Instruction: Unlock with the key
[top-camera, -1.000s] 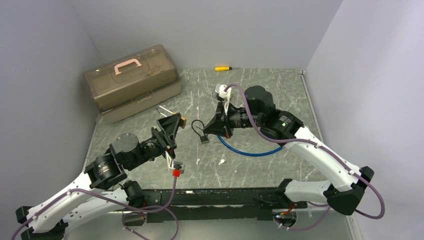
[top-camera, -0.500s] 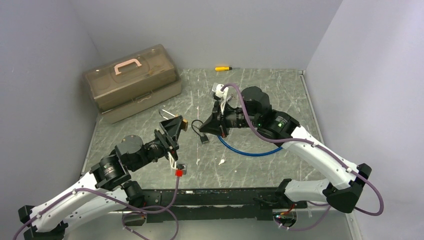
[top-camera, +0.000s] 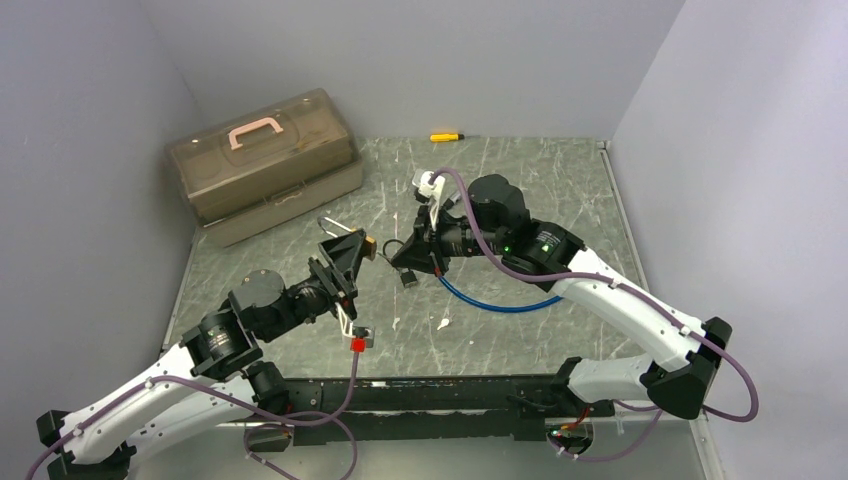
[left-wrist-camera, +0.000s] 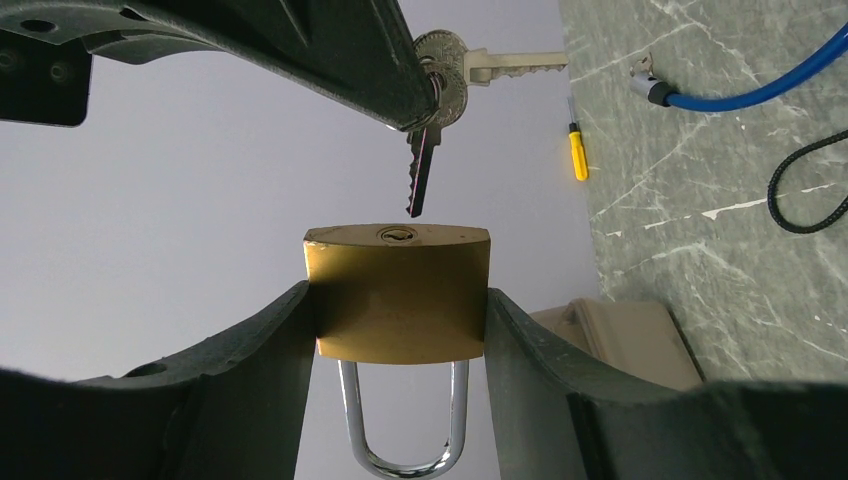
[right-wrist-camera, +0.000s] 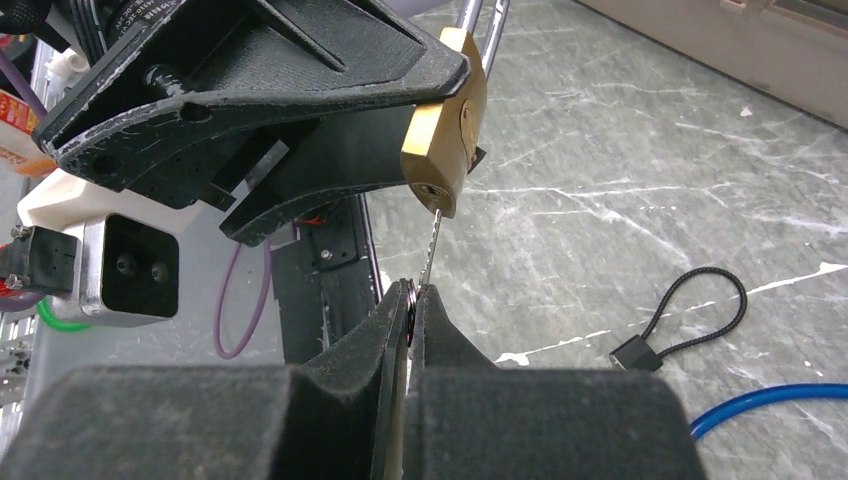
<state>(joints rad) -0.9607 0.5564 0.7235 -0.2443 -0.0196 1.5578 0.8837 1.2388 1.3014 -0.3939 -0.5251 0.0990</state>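
Observation:
My left gripper (left-wrist-camera: 398, 300) is shut on a brass padlock (left-wrist-camera: 398, 292), its silver shackle (left-wrist-camera: 401, 420) toward the wrist and its keyhole (left-wrist-camera: 397, 235) facing away. It shows in the top view (top-camera: 368, 246) and in the right wrist view (right-wrist-camera: 445, 125). My right gripper (right-wrist-camera: 412, 292) is shut on the head of a silver key (left-wrist-camera: 423, 165). The key's blade points at the keyhole, its tip just short of it (right-wrist-camera: 433, 240). A second key (left-wrist-camera: 500, 66) hangs on the same ring. In the top view my right gripper (top-camera: 397, 254) sits just right of the padlock.
A brown toolbox (top-camera: 262, 160) with a pink handle stands at the back left. A yellow screwdriver (top-camera: 445, 136) lies at the back wall. A blue cable (top-camera: 500, 303) and a black cord loop (top-camera: 397, 258) lie on the marble table (top-camera: 560, 180) under the right arm.
My right arm has moved left with the key, closing the gap to the padlock. My left arm moved slightly about a second ago and has held still since.

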